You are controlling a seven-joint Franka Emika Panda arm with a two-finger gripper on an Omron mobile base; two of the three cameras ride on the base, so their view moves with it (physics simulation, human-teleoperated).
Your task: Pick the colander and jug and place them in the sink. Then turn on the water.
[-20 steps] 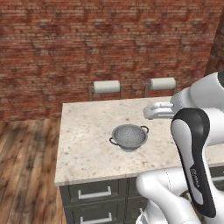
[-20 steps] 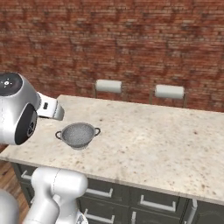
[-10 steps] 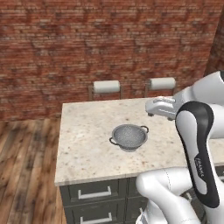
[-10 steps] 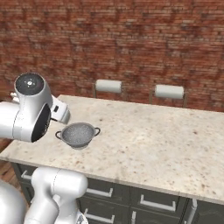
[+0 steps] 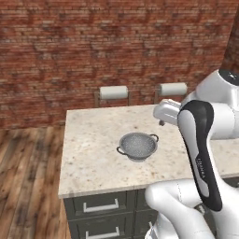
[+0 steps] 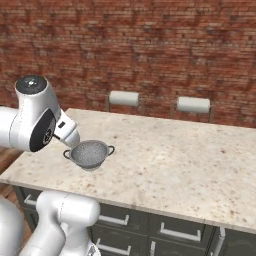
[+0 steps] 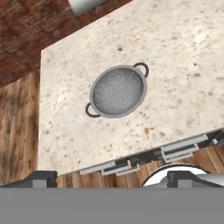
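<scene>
Nearest, at the bottom of the hand view, two dark fingertips (image 7: pixel 39 176) of the gripper (image 7: pixel 113 177) set wide apart, nothing between them, held high above the front edge of the counter. Just beyond them, grey drawer fronts (image 7: pixel 144 159) with pale bar handles under the counter's front lip; in the left base view the same drawers (image 5: pixel 100 205) below the near edge.

Next, the speckled beige stone countertop (image 5: pixel 93 154), a long slab with a square left end and wooden floor (image 5: pixel 28 177) past that end. Upright on the slab, the colander (image 7: pixel 117 91), a round silvery bowl dotted with small holes, two dark loop handles at opposite sides of the rim. Near the left end of the counter and closer to the front edge than the back, yet with bare stone on every side; touching nothing else. In the right base view the colander (image 6: pixel 89 153) just beside the white arm's wrist, with a broad open stretch of countertop (image 6: pixel 180 155) running off to the right. In the left base view the colander (image 5: pixel 137 146) left of and below the arm's white hand.

Farther back, behind the rear edge, the white backrests of two stools, well apart from each other and from the colander.

Farthest, a red brick wall (image 5: pixel 93 46) behind the whole counter
</scene>
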